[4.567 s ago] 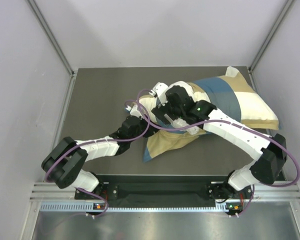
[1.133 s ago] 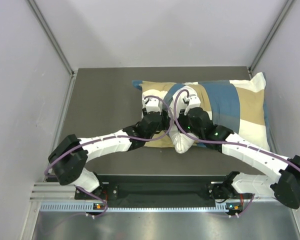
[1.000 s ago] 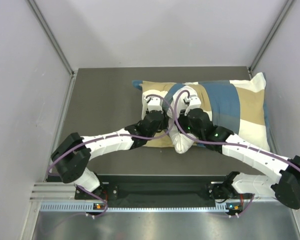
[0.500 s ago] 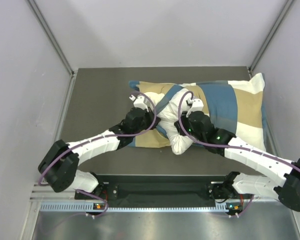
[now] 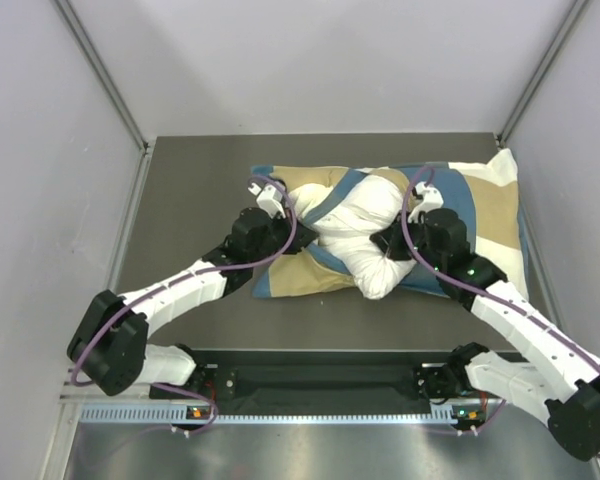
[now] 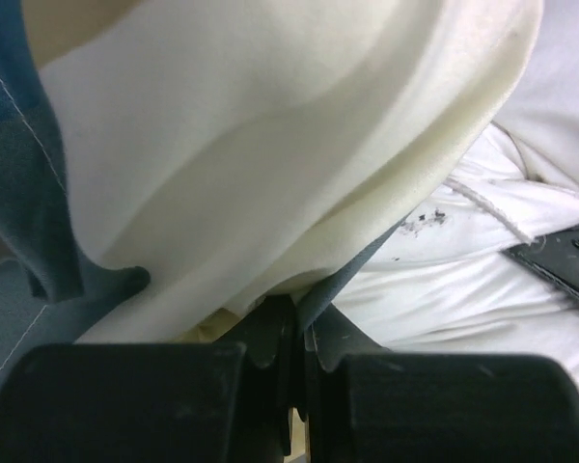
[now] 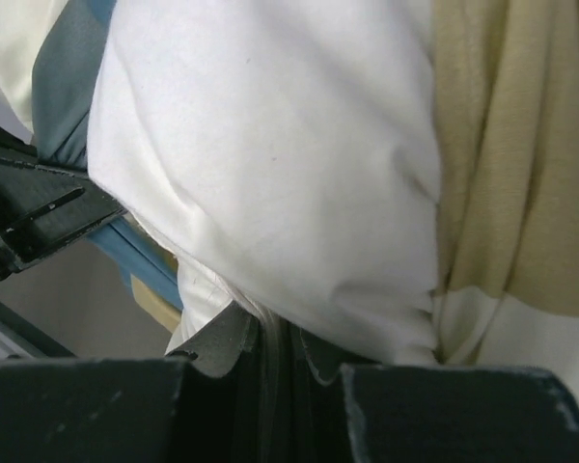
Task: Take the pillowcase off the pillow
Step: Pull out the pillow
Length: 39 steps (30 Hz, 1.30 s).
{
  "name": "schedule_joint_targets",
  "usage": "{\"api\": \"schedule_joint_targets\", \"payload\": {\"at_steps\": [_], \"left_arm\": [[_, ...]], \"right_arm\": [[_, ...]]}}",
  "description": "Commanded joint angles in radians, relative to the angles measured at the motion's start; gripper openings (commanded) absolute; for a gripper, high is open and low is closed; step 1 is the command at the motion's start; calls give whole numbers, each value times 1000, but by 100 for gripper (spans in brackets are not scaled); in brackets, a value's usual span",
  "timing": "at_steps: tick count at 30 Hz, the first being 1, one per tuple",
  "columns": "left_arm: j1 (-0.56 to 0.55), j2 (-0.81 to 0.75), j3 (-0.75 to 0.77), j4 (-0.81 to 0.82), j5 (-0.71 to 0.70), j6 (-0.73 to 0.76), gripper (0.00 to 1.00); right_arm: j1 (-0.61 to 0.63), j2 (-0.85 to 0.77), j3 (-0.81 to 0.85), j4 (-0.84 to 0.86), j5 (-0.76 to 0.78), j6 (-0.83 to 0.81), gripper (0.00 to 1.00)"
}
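Note:
The pillowcase (image 5: 485, 205), checked in blue, tan and cream, lies across the back of the table. Out of its middle bulges the plain white pillow (image 5: 365, 230), twisted and bare. My left gripper (image 5: 296, 234) is at the pillow's left side, shut on the pillowcase's blue edge (image 6: 357, 275); cream cover fabric (image 6: 270, 145) drapes above its jaws. On the pillow's right side my right gripper (image 5: 392, 243) is shut on a fold of the white pillow (image 7: 270, 164), with tan cover fabric (image 7: 511, 145) beside it. Each gripper's fingertips are buried in cloth.
Grey walls (image 5: 60, 150) enclose the dark table (image 5: 195, 190) on three sides. The cover's right end lies close to the right wall. Both arm bases sit on the black rail (image 5: 320, 385) at the near edge. Purple cables loop over both wrists.
The left gripper closed on the cover's edge and drew it left. The right gripper moved right with the pillow. More white pillow shows between them.

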Motion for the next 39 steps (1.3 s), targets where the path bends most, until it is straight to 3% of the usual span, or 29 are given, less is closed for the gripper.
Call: {"api": "schedule_joint_targets", "payload": {"at_steps": [1, 11, 15, 19, 22, 25, 27, 29, 30, 31, 32, 35, 39], "left_arm": [[271, -67, -60, -167, -432, 70, 0], [550, -99, -91, -121, -205, -23, 0], [590, -101, -91, -106, -162, -44, 0], [557, -99, -63, -75, -102, -37, 0], [455, -99, -8, -74, -128, -9, 0], [200, -91, 97, -128, -258, 51, 0], [100, -71, 155, -147, -312, 65, 3], [-49, -33, 237, -162, -393, 72, 23], [-100, -16, 265, -164, -427, 85, 33], [-194, 2, 326, -178, -474, 104, 54], [-233, 45, 357, -195, -550, 114, 59], [-331, 146, 466, -234, -635, 116, 70], [-390, 270, 589, -409, -808, 34, 71]], "right_arm": [[-257, -83, -8, -301, 419, -147, 0], [-590, -131, 42, -304, 262, -243, 0], [-665, -134, 65, -306, 242, -262, 0], [-665, -121, 83, -283, 103, -253, 0], [-662, -121, 65, -254, 35, -258, 0], [-635, -127, 46, -237, -16, -259, 0], [-578, -131, 36, -235, 6, -253, 0], [-520, -129, 31, -231, 44, -232, 0], [-427, -121, 29, -225, 96, -221, 0], [-380, -112, 28, -216, 127, -197, 0], [-296, -100, 29, -209, 154, -184, 0], [-214, -43, 40, -185, 217, -132, 0], [-132, 3, 48, -139, 245, -95, 0]]}}
